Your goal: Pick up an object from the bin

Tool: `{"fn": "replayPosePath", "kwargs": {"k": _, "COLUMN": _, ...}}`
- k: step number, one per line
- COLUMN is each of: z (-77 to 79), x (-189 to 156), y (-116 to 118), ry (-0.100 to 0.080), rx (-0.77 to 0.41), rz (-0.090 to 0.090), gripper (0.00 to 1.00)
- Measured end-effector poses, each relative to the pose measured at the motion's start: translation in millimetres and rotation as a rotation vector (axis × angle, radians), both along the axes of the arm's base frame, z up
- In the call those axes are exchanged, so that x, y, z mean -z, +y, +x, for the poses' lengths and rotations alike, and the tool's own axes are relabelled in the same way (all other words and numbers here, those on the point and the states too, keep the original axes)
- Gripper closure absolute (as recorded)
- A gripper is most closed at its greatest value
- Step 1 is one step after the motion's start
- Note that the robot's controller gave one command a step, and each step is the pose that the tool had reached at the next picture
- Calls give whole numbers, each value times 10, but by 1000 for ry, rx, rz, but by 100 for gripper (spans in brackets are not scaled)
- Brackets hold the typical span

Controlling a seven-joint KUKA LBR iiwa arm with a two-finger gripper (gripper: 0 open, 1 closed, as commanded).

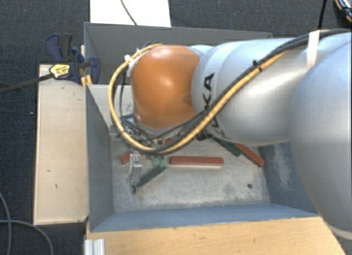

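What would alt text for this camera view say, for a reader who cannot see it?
A large silver robot arm with an orange wrist cover reaches from the right into a grey metal bin, its gripper down near the bin floor at the left. Next to the gripper lie a dark green strip and a long reddish-brown bar.

the orange cover (165, 86) and the arm (264, 88) hide most of the bin (181, 211) behind and right of the jaws. the gripper (135, 166) sits under the cover, its state unreadable. right of the jaws, a green stick (230, 147) and an orange-red stick (252, 156) run under the arm, upper ends hidden. a small red piece (125, 158) just left of the jaws is too small to tell.
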State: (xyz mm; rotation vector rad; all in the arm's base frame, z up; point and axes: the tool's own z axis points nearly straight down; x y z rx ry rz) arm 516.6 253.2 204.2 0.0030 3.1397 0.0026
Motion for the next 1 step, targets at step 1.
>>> {"fn": "replayPosePath", "kwargs": {"k": 1, "z": 421, "x": 750, "y": -196, "ry": -5, "rx": -62, "rz": 1, "gripper": 0}}
